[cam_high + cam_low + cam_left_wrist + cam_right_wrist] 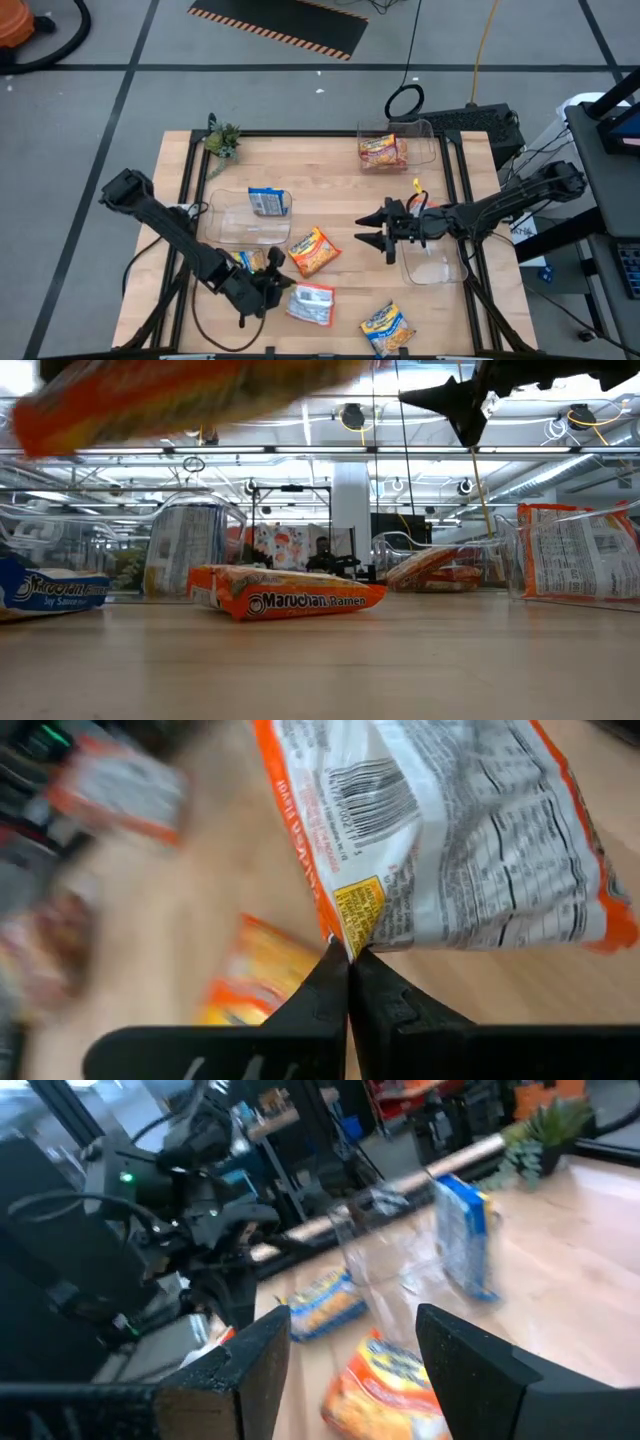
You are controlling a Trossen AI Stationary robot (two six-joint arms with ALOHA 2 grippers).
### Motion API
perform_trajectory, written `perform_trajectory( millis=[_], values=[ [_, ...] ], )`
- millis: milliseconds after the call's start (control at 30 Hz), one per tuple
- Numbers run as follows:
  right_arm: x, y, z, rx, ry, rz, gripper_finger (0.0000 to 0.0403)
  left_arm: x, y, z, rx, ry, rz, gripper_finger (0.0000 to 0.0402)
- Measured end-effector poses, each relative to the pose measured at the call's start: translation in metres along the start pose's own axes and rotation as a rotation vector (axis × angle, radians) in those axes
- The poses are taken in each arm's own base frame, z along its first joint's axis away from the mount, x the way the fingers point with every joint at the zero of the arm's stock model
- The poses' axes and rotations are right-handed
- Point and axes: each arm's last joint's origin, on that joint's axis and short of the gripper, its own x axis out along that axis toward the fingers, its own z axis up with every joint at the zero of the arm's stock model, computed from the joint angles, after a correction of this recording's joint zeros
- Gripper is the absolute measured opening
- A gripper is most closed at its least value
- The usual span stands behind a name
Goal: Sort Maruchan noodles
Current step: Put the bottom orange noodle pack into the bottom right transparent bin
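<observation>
My left gripper (272,291) is near the table's front edge, shut on a Maruchan packet (311,303) with a white printed back and an orange rim (450,830). The low view shows this packet as a blurred orange shape (180,395) high above the tabletop. An orange packet (313,250) lies flat mid-table, and a yellow one (387,326) lies at the front. A yellow-and-blue packet (250,261) lies beside my left wrist. My right gripper (384,231) hovers open and level right of centre, with nothing between its fingers (350,1330). My left gripper pinches a corner of the packet (352,925), by the yellow square on its printed back, between its two fingertips (335,975). Only the corner lies between the tips. The fingers slant downward. The packet is lifted clear of the table and spreads out beyond the fingers.
A clear bin (240,228) at centre left has a blue packet (268,202) leaning in it. A second bin (425,135) at the far edge holds orange-yellow packets (383,150). A third bin (436,266) stands under my right arm. A small plant (222,139) is at the far left corner.
</observation>
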Motion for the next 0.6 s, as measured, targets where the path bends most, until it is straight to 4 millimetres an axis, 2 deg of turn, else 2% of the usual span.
perform_trajectory(
  millis=[167, 300, 500, 600],
  values=[
    [0.012, 0.008, -0.002, -0.002, 0.011, 0.032, 0.021, -0.011, 0.033, 0.017, 0.057, -0.032, 0.113, 0.0004],
    [0.023, 0.025, 0.014, -0.038, 0.024, 0.014, 0.021, -0.013, 0.059, 0.016, 0.06, 0.002, 0.226, 0.0003],
    [0.015, 0.056, 0.04, -0.185, 0.024, -0.157, 0.021, -0.011, 0.085, 0.012, 0.051, 0.061, 0.387, 0.0003],
    [0.013, 0.058, 0.04, -0.213, 0.022, -0.207, 0.021, -0.009, 0.094, 0.012, 0.057, 0.066, 0.43, 0.0003]
  ],
)
